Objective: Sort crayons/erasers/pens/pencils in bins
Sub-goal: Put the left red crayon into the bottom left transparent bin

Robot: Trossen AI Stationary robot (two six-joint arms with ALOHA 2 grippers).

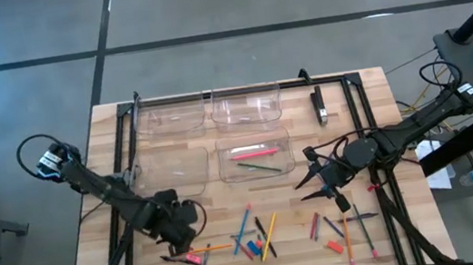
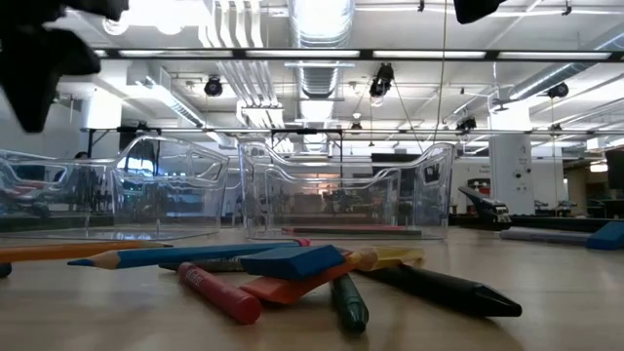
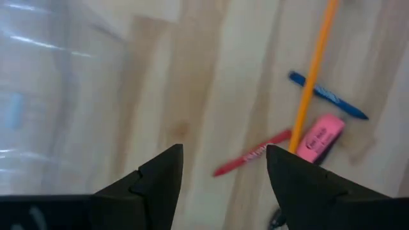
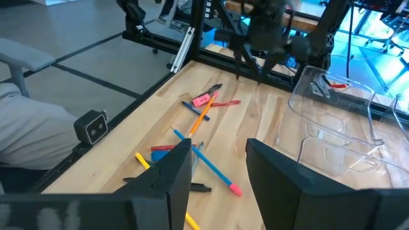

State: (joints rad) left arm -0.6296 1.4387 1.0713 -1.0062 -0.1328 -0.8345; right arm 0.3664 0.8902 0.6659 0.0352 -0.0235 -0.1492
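Observation:
Four clear bins stand at the table's middle and far side; the near right bin (image 1: pixel 253 156) holds a red stick and a dark one, and the near left bin (image 1: pixel 164 174) looks bare. Loose pencils, crayons and erasers lie along the near edge. My left gripper (image 1: pixel 181 243) (image 3: pixel 223 150) hangs open, pointing down above bare wood, beside a red crayon (image 3: pixel 252 153), a pink eraser (image 3: pixel 319 137), an orange pencil (image 3: pixel 313 76) and a blue stick (image 3: pixel 329 96). My right gripper (image 1: pixel 309 182) (image 4: pixel 219 144) stands open in the air near the right bins, with nothing between its fingers.
A central heap (image 1: pixel 255 235) of pencils, a blue eraser (image 2: pixel 292 261), a red crayon (image 2: pixel 219 292) and dark crayons lies near the front edge. More sticks and a red eraser (image 1: pixel 334 248) lie at the near right. A black-and-silver bar (image 1: pixel 319 106) rests at the far right.

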